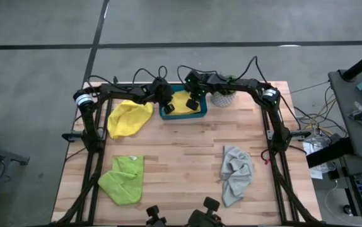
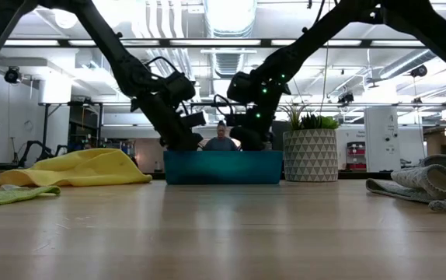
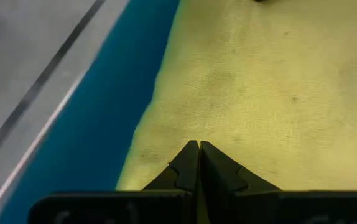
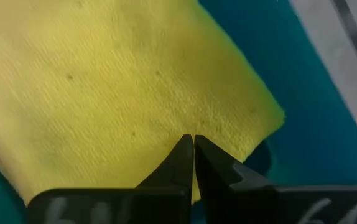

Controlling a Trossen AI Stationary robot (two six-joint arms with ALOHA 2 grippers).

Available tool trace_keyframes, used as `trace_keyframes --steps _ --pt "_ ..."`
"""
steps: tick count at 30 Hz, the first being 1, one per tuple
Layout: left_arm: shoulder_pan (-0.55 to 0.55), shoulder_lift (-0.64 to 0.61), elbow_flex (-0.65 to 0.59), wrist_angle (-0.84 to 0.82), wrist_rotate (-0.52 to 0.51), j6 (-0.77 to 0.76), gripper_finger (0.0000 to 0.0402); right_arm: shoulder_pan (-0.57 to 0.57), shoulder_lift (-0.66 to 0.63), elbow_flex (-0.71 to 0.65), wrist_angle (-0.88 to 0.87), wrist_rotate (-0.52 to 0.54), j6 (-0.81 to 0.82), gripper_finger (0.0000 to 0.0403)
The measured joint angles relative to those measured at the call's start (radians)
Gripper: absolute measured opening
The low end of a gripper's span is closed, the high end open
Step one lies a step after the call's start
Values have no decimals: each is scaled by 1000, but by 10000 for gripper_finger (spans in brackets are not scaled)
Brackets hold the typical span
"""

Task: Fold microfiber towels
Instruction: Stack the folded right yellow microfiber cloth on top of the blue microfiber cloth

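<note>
A folded yellow towel [image 1: 182, 99] lies flat in the teal tray [image 1: 182, 116] at the table's far middle. Both grippers reach down into the tray from either side. My left gripper [image 3: 198, 146] is shut, with its tips over the towel [image 3: 259, 93] near the towel's edge. My right gripper [image 4: 193, 138] is also shut, with its tips over the towel [image 4: 104, 81] close to one corner. In the low view the tray wall [image 2: 223, 167] hides both sets of fingertips. A second yellow towel [image 1: 129, 118], a lime green one [image 1: 123, 178] and a grey one [image 1: 236, 173] lie crumpled on the table. My left gripper's shut fingertips [image 3: 191, 155] slant down at the towel's top face beside its edge [image 3: 150, 118]; no cloth shows between them, and whether they touch it I cannot tell. My right gripper's shut fingertips [image 4: 181, 152] slant down at the top face near the corner [image 4: 268, 115]; whether they touch it I cannot tell either.
A patterned plant pot [image 1: 222, 96] stands just right of the tray, close to my right arm. Bare wood lies in the table's middle, between the tray and the near towels. A person [image 2: 221, 140] sits in the room beyond the tray.
</note>
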Motion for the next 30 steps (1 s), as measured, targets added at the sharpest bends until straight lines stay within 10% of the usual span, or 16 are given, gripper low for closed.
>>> trace_keyframes --steps 17,30 --pt "0 -176 21 -291 34 217 1 0 -8 39 -82 3 4 8" --pt "-3 -70 13 -285 188 283 1 17 -8 25 -74 -12 8 8"
